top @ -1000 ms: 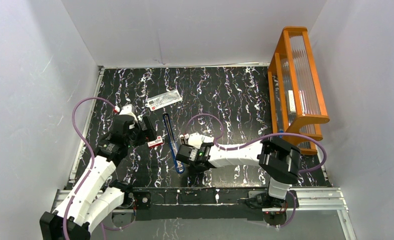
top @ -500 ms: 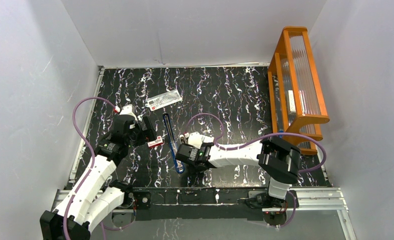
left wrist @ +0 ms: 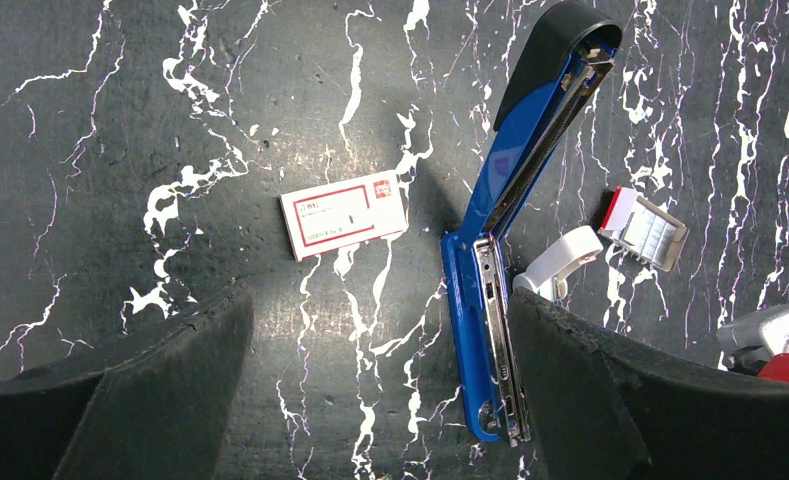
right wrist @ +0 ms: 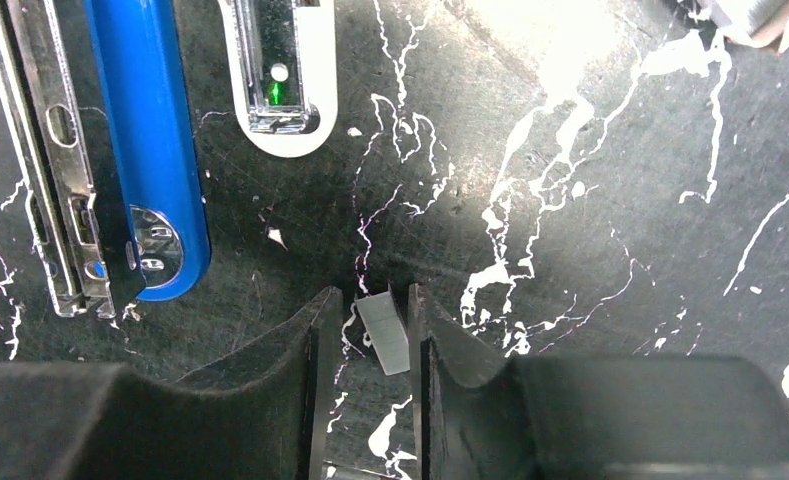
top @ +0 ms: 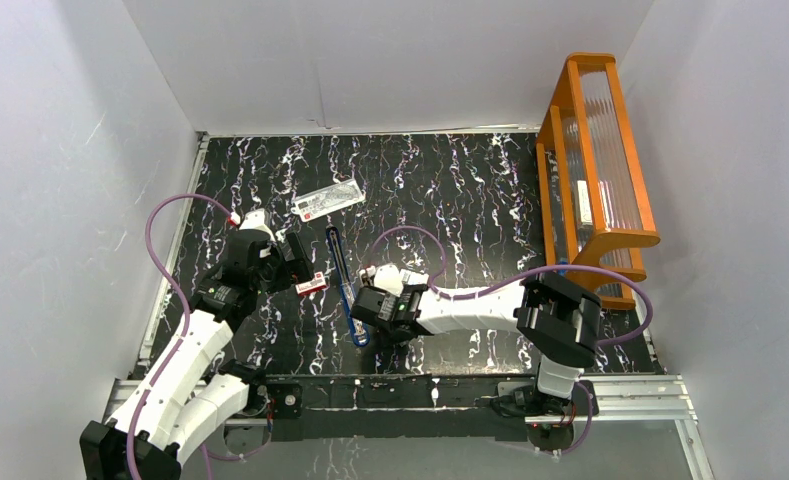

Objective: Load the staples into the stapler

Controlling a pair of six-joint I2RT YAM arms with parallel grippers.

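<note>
Right gripper (right wrist: 372, 296) partly open around thin short silvery strip of staples (right wrist: 386, 335); strip sat tilted between black fingers, just beside hinged end of small blue hand stapler (right wrist: 146, 140). Stapler lay opened flat on black white-veined surface (left wrist: 120, 120), silver rail exposed. Left gripper (left wrist: 380, 400) spread wide, holding nothing, over stapler and red-and-white cardboard sleeve (left wrist: 342, 215). Red-and-white tray (left wrist: 648, 232) lay on stapler's other side.
</note>
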